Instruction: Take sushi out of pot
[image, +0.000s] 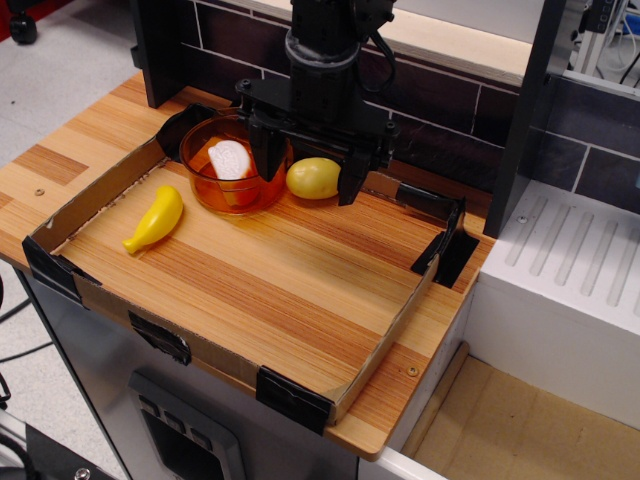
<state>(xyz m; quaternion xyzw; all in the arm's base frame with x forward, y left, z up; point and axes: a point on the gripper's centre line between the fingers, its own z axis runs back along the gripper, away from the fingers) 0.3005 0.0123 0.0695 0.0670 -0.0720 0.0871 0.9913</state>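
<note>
The translucent orange pot (203, 184) stands at the back left of the wooden tray. The sushi (231, 158) lies inside it, white rice side up with orange showing below. My black gripper (308, 166) hangs just right of the pot with its jaws open and empty. Its left finger (265, 152) is over the pot's right rim and its right finger (352, 178) is beyond the lemon (313, 178), which appears between them. I cannot tell how high the fingers are above the board.
A yellow banana (157, 219) lies front left of the pot. A low cardboard wall (90, 198) with black corner clips frames the wooden board. A dark tiled wall (450, 110) runs behind, and a white drainer (580, 260) sits to the right.
</note>
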